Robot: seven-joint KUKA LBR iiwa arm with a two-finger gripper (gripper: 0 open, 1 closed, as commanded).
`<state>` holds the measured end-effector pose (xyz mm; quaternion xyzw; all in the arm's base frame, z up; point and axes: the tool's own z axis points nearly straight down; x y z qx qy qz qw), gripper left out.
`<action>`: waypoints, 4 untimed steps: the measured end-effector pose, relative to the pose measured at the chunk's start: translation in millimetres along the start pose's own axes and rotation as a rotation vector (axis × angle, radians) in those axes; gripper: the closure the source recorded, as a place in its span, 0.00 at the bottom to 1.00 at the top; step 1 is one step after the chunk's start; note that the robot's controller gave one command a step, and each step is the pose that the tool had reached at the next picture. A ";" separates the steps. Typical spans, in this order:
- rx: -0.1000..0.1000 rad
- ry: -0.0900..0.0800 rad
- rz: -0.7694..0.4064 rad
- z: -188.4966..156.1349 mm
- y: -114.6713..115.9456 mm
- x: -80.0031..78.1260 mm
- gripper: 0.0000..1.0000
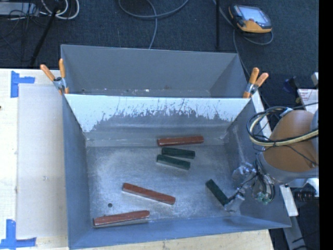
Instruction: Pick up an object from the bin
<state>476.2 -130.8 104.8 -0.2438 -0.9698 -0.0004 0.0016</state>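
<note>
Arm comes in over the right wall of the bin, wrist low in the near-right corner. Orange cover and cable loops sit just outside the right rim.

Jaws are down at the bin floor, right at the near-right end of a short dark green block. The block lies flat, angled from far-left to near-right, close to the right wall. The wrist hardware clutters that spot, so I can't tell if the jaws are wide, narrow or round the block, or whether they touch it at all.

Rest of the bin, all flat on the floor and well apart from the jaws:
- red-brown bar at the far side, centre-right, lying roughly left-right just below the far wall
- two dark green bars just near of it: upper green bar and lower green bar, close together and almost parallel, the lower one tilted slightly
- long red-brown bar centre-left, angled down to the right
- another red-brown bar, the near-left bar, lying along the near wall

No heap; every piece lies singly.
</note>
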 end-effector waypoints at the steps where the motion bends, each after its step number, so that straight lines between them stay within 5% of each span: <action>1: 0.001 0.002 0.106 36.9 5.4 1.7 0.00; 2: 0.001 -0.001 0.102 37.6 5.8 2.2 0.00; 3: 0.000 -0.004 0.100 36.8 6.0 1.3 1.00; 4: -0.001 -0.006 0.095 -6.1 5.9 0.8 1.00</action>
